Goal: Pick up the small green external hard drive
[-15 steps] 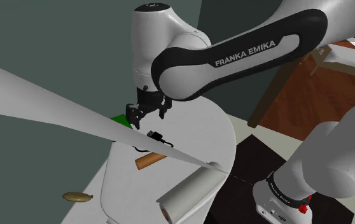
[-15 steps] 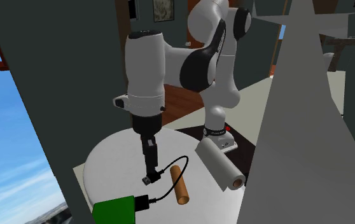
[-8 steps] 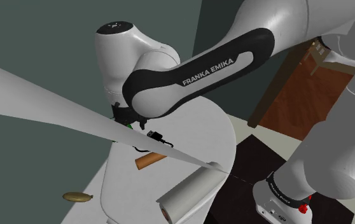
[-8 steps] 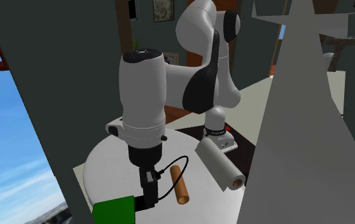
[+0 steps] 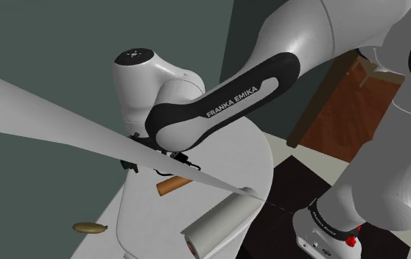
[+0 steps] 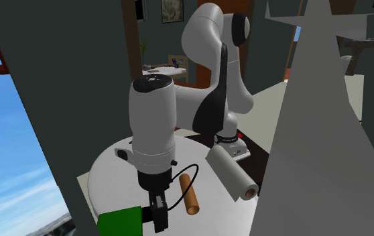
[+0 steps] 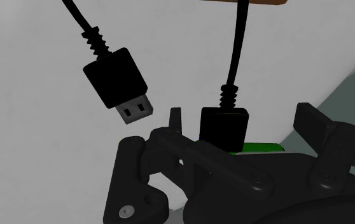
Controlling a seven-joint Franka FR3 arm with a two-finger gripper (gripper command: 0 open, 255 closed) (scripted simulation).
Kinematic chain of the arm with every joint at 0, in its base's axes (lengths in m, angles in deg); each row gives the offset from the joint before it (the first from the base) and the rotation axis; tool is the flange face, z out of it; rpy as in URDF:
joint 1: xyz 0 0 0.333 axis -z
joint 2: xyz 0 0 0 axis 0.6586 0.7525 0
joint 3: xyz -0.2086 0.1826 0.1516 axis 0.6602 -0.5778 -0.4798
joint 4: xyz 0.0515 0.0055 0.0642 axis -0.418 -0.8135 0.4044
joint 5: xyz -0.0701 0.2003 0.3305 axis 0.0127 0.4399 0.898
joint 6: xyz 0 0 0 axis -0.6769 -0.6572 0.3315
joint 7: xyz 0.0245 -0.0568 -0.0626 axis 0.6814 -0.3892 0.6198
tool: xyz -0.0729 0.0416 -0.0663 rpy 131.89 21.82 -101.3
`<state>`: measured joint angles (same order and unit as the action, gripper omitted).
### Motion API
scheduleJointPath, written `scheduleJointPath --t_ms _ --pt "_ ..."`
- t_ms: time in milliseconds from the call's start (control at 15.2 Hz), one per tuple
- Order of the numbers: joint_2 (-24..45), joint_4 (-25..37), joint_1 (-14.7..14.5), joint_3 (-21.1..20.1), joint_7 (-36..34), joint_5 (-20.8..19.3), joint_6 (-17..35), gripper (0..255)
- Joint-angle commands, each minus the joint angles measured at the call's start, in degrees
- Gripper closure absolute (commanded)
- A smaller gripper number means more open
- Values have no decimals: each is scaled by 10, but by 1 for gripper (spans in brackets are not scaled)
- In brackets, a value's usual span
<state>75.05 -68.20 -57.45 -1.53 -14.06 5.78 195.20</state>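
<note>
While two fingers stand apart, gripping nothing, one black plug, one green drive sit between.

I see a round white worktop, plain and pale across its top. At its edge nearest the second exterior camera lies the green hard drive, flat on the surface. A black cable is plugged into the drive, loops over the worktop, and ends in a free USB plug resting on the white surface close to the drive. Just beside the cable lies a brown cylinder on its side. A larger grey roll with a brown core lies on its side too, near the worktop's edge toward the stand and apart from the cylinder.
</note>
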Motion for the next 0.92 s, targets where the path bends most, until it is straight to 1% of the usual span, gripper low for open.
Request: scheduleJointPath --t_ms 0,594,858 --pt "2 0 0 0 -1 -1 2 255" --pt "2 0 0 0 -1 -1 1 255" --pt "-15 12 3 -4 9 12 -25 255"
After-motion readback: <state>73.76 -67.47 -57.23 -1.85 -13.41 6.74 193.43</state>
